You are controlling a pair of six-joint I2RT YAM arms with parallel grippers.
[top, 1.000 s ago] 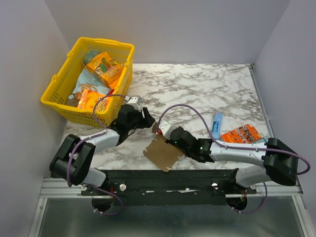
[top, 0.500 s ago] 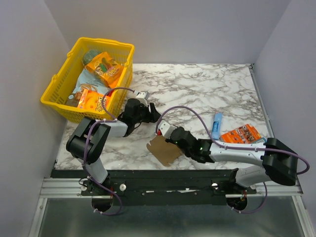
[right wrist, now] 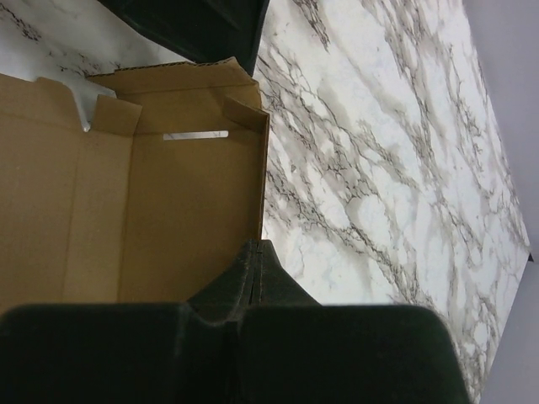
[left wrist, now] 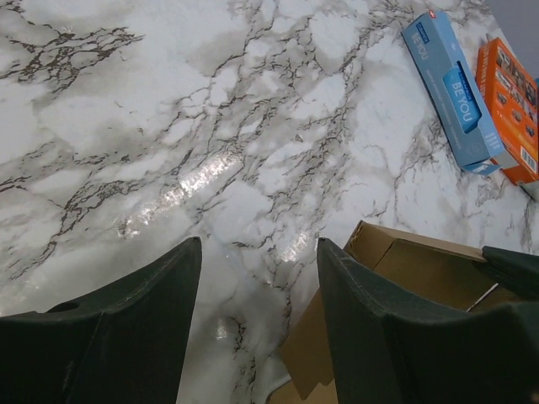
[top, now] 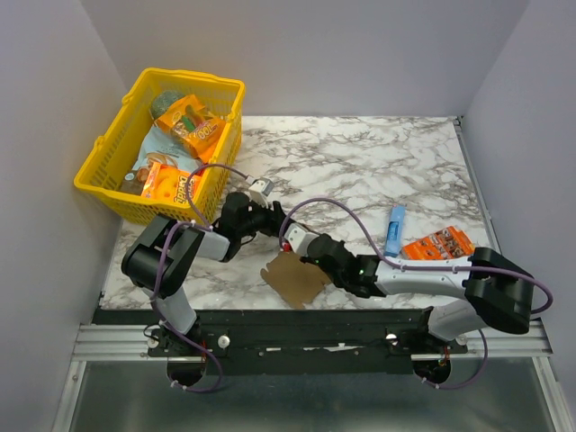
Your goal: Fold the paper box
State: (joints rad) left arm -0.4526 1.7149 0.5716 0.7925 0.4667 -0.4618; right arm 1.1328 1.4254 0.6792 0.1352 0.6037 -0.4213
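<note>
The paper box (top: 292,279) is a partly folded brown cardboard cut-out with flaps, lying near the table's front edge. My right gripper (top: 306,256) is shut, pinching the box's right edge (right wrist: 168,210); its fingertips (right wrist: 257,246) meet on the cardboard rim. My left gripper (top: 273,223) hovers open just beyond the box's far corner, with marble and a cardboard flap showing between its fingers. In the left wrist view the box (left wrist: 413,269) lies mostly to the right of and behind the right finger (left wrist: 370,311). Dark parts of the left gripper (right wrist: 194,25) show at the top of the right wrist view.
A yellow basket (top: 108,153) full of snack packets stands at the back left. A slim blue packet (top: 395,229) (left wrist: 455,93) and an orange packet (top: 439,244) (left wrist: 515,101) lie on the marble to the right.
My left gripper has swung right, up to the box's far corner, and its jaws have narrowed slightly. The right gripper has shifted the box a little to the left.
</note>
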